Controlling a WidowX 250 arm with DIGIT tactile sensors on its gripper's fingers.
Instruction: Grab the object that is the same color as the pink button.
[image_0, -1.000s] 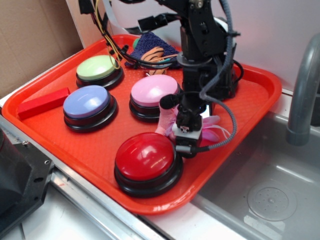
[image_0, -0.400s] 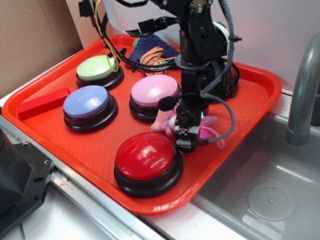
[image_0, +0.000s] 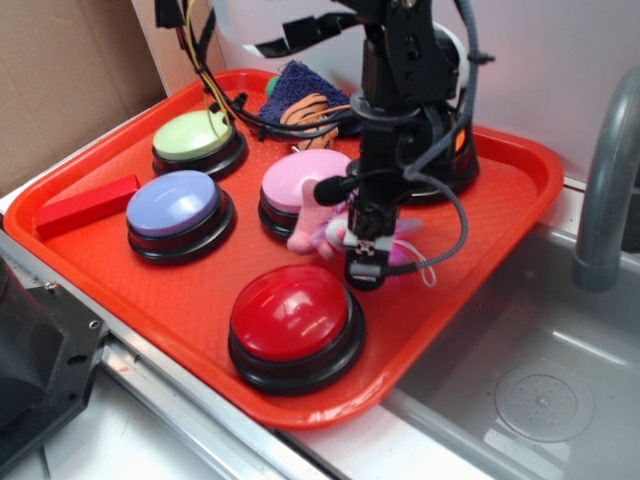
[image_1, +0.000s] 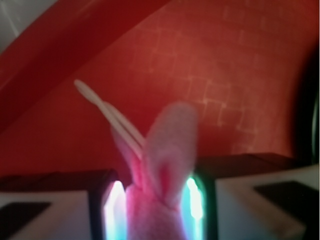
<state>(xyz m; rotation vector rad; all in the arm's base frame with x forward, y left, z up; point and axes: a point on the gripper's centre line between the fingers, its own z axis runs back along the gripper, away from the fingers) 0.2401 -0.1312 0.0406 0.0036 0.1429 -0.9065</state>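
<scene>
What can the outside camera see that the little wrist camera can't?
Only the exterior view shows the buttons: pink button, red button, lavender-blue button, green button. It also shows the red block and the sink.

Only the wrist view shows the fingers squeezing the ears, up close.

Both show the pink bunny, its string and the orange tray.

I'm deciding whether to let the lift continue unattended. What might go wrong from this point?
1. The hand holds the pink bunny near its ears; soft plush could slip from the fingers.
2. The white string loop trails beside the hand and might snag.
3. The bunny hangs close to the pink button and red button; a sideways swing could press one.
</scene>
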